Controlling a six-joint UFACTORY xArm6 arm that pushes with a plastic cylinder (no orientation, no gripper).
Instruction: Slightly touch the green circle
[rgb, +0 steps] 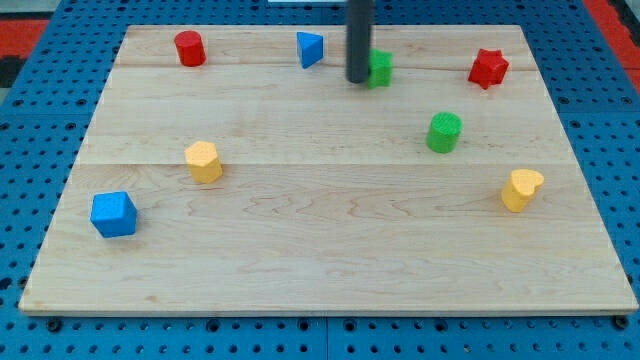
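Green circle (444, 132): right of the worktop's centre, upright, alone, nothing touching it. Nearest neighbours: a yellow heart-like block (521, 189) toward the view's bottom right, a red star (488, 68) toward the top right, a second green block (379, 68) near the top, shape hard to tell, half hidden behind the rod. My tip (358, 80) down on the worktop (320, 260) at that other green block's left side, touching or nearly so; well apart from the circle, up and to the view's left of it. No gripper on this arm, just the bare rod, so nothing clenched or released. Judged step: approach not yet made. Open wood between tip and circle probably allows a short diagonal slide, ending gently, since only a light touch is asked. Farther out: blue triangle (310, 48), red cylinder (190, 48), yellow hexagon-like block (203, 161), blue cube (113, 214).
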